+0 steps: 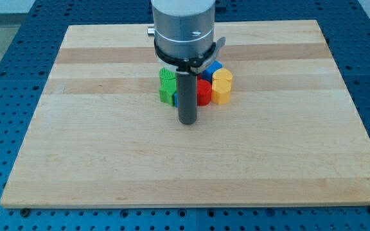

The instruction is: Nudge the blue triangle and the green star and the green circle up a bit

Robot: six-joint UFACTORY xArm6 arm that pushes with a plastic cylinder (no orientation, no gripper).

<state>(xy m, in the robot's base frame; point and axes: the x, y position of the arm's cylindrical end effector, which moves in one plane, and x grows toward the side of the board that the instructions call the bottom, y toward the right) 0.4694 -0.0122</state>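
Note:
My tip [187, 122] rests on the wooden board [95, 147], just below a tight cluster of blocks at the board's middle top. Two green blocks lie on the rod's left: one higher [166, 76], one lower [167, 95]. Their shapes cannot be made out. A blue block [212, 67] shows only as a corner behind the arm's head on the right, shape unclear. The rod hides the middle of the cluster. The tip is slightly below and right of the lower green block and apart from it.
A red block [203, 92] sits right of the rod, touching a yellow block [222, 86] further right. The arm's grey head [184, 29] covers the top of the cluster. Blue perforated table surrounds the board.

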